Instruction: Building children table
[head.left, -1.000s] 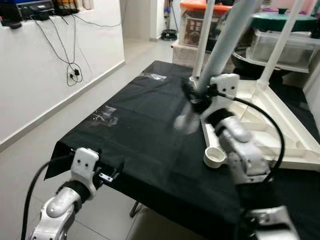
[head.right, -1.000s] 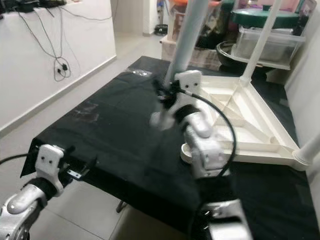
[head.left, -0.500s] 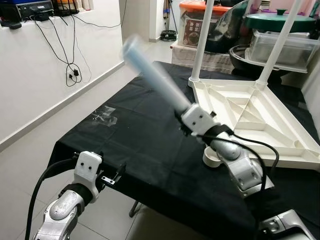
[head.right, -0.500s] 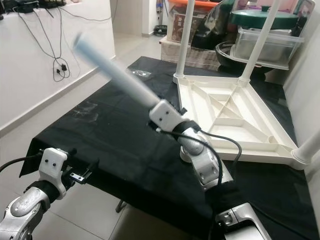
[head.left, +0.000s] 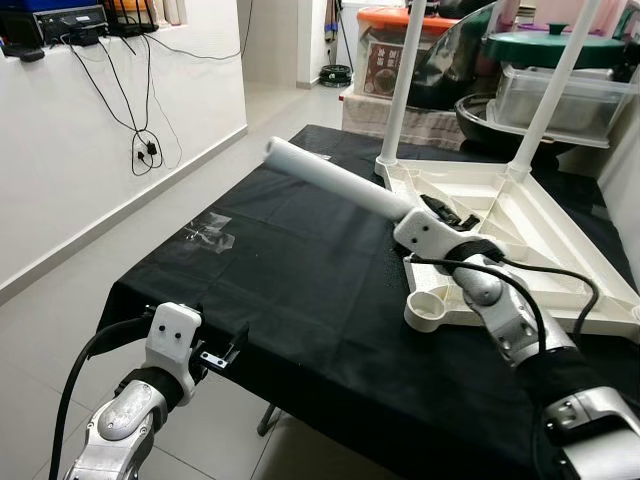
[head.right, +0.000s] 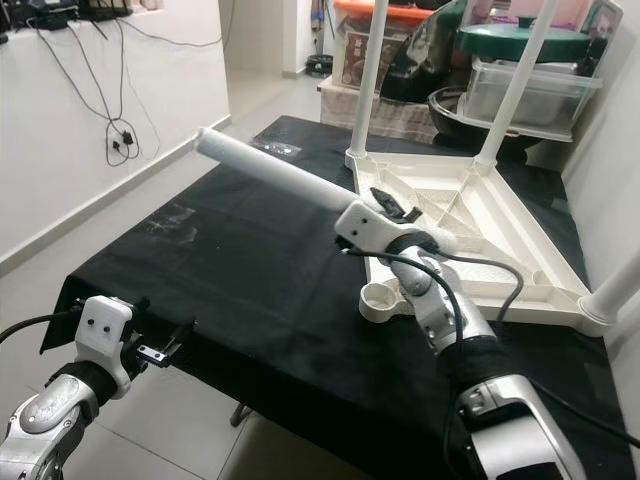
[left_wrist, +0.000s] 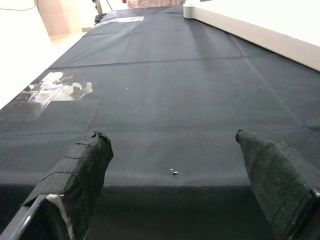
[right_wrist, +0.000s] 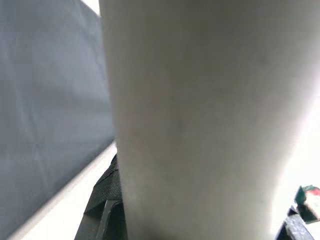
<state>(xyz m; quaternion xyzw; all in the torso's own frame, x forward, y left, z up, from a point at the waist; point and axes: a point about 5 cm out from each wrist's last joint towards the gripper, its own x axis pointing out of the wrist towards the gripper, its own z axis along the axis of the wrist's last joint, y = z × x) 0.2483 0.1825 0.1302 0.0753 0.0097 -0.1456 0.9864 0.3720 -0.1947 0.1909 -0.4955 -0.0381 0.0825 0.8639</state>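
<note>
White plastic: the upside-down children table top (head.left: 520, 235) lies at the far right of the black-covered bench (head.left: 270, 260), so its leg holes face up. The right gripper (head.right: 385, 215) has its fingers closed on a loose table leg (head.left: 335, 185), tipped low over the bench, likely to fit the empty socket (head.left: 430, 310).

Left wrist view: the left gripper (left_wrist: 175, 187) waits at the near edge of the bench, fingers (left_wrist: 75, 175) apart.

Right wrist view: the leg sits up close.

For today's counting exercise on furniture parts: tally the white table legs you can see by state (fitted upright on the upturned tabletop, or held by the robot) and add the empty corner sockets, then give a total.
Legs fitted upright: 3 (back-left leg, back-right leg, near-right leg)
Leg held in the right gripper: 1 (loose leg)
Empty corner sockets: 1 (empty socket)
Total: 5
</note>
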